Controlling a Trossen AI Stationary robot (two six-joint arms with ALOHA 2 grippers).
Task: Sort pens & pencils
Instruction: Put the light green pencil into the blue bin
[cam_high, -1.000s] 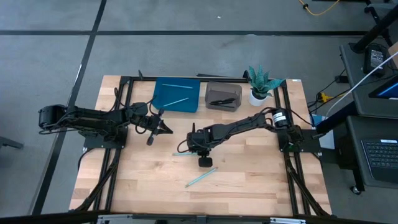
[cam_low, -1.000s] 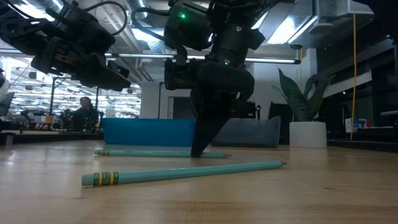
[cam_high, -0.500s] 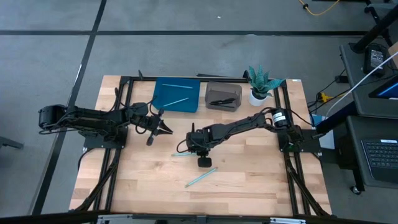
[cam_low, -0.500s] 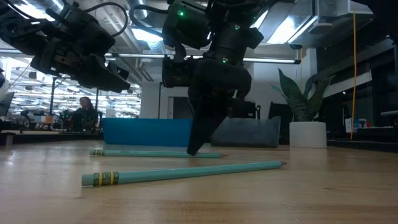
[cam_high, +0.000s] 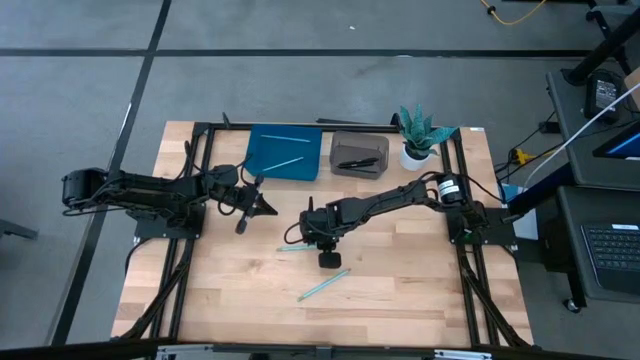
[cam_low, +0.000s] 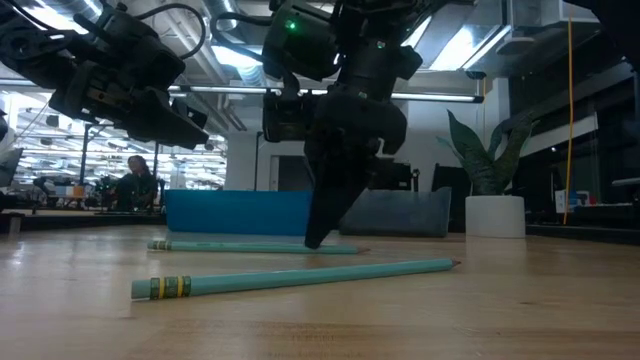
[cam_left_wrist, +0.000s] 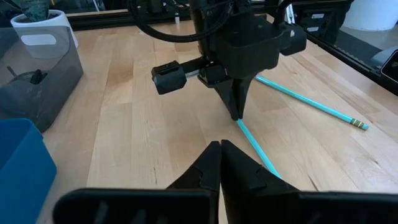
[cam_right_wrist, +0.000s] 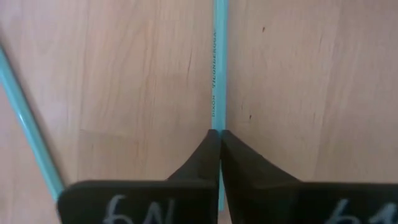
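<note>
A light-blue pencil (cam_high: 290, 247) lies flat on the wooden table near its middle. My right gripper (cam_high: 309, 244) points down at it, shut on it. A second pencil (cam_high: 323, 285) lies free on the table closer to the near edge, its eraser end (cam_low: 165, 288) toward the left. Two more pencils (cam_high: 285, 162) rest in the blue tray (cam_high: 262, 170). Black pens (cam_high: 357, 162) lie in the grey bin (cam_high: 341, 141). My left gripper (cam_high: 272, 209) hangs shut above the table, left of the right gripper, touching nothing. My right gripper pinches the pencil's shaft (cam_right_wrist: 217, 121) between its two fingertips (cam_low: 315, 240). It comes from above, slanting down, and the fingers lie along the pencil in the right wrist view. The pencil lies level on the table (cam_low: 240, 246).
A potted plant (cam_high: 417, 135) stands at the far right beside the grey bin. Black frame rails (cam_high: 190, 240) run along the table's left and right sides. Bare wood (cam_high: 400, 290) lies around the free pencil toward the near edge.
My right gripper, shut on the pencil, has swayed a little toward the table's left and back. The pencil slid with it along the table and returned to about where it was.
</note>
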